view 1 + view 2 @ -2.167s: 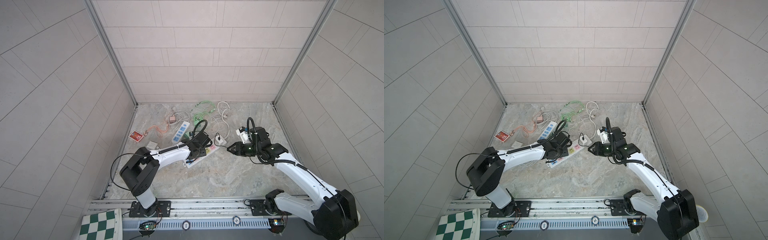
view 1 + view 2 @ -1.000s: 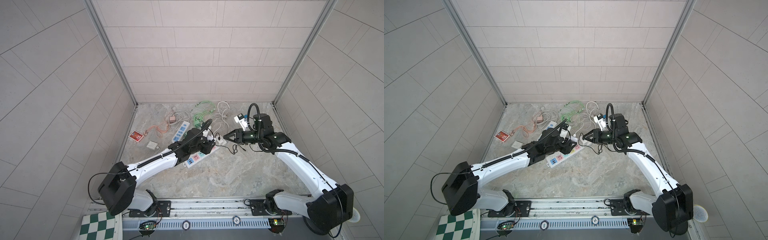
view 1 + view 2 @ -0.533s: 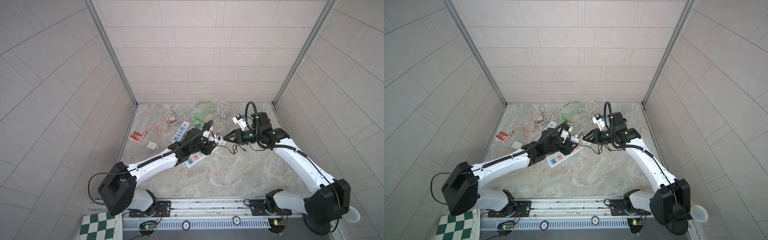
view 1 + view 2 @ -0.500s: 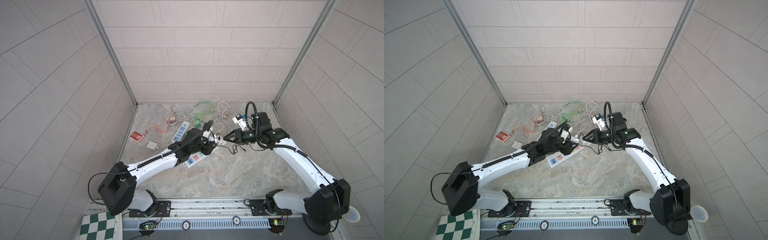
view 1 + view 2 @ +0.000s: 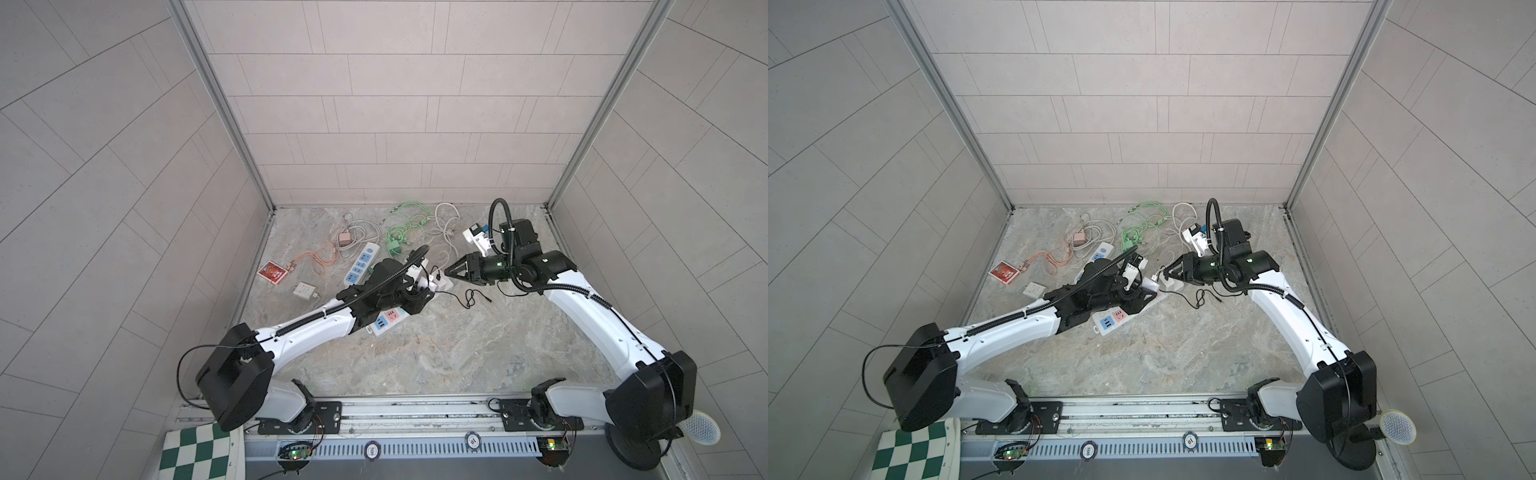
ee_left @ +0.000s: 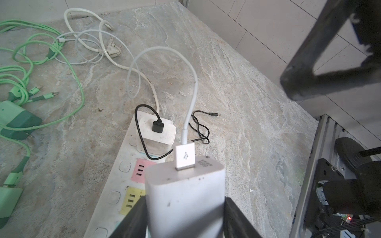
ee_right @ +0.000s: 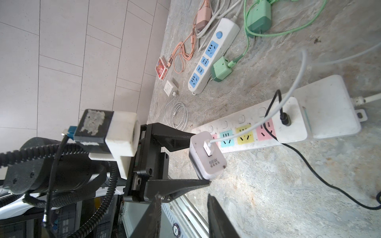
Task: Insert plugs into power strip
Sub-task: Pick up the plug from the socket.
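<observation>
White boxy charger adapter [image 7: 208, 158], white USB cable attached: pinched in left gripper [image 6: 184, 216], held over coloured sockets of long white power strip [image 6: 123, 162]. Right gripper [image 5: 449, 272]: jaws slightly apart, empty, just beside plugged white adapter [image 6: 156, 134] on strip.

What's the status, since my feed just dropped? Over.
Left claw shut on white adapter, above power strip, not inserted. Right claw open, empty. Black cable lies across pink socket.
</observation>
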You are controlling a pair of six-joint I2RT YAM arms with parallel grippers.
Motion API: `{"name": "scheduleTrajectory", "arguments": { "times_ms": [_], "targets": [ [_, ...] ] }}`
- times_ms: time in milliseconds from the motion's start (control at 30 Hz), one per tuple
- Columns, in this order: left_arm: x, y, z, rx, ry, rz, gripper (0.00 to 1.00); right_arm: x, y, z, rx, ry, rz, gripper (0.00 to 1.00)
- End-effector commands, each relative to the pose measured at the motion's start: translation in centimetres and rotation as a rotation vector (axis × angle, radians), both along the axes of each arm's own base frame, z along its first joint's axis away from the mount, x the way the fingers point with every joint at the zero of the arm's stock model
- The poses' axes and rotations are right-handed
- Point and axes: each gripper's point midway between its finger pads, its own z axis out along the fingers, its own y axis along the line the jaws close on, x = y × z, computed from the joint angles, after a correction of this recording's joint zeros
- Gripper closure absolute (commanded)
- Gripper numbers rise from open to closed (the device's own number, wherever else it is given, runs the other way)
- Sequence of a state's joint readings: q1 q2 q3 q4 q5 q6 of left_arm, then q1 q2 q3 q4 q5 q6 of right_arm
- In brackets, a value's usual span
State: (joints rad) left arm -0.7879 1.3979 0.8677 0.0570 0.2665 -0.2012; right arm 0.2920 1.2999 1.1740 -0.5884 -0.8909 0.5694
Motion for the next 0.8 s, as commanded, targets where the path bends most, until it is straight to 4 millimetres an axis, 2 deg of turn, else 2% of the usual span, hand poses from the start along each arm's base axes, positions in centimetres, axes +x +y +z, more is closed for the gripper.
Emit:
{"name": "scheduleTrajectory", "arguments": {
  "times_ms": [0, 367, 600, 767],
  "targets": [
    [-0.4, -0.5, 2.2, -0.052, -0.067, -0.038, 0.62, 0.1, 0.4, 0.3, -0.02, -0.009, 0.011, 0.62],
    [-1.0, -0.3, 2.6, -0.062, -0.102, -0.067, 0.62, -0.1, 1.3, 0.0, -0.076, 0.004, 0.049, 0.62],
    [-1.6, -0.2, 2.9, -0.065, -0.127, -0.086, 0.62, 0.5, 1.7, 0.0, -0.067, 0.004, 0.057, 0.62],
    [-1.6, 0.0, 3.1, -0.066, -0.15, -0.084, 0.62, 0.3, 2.2, -0.8, -0.097, 0.031, 0.082, 0.62]
  ]
}}
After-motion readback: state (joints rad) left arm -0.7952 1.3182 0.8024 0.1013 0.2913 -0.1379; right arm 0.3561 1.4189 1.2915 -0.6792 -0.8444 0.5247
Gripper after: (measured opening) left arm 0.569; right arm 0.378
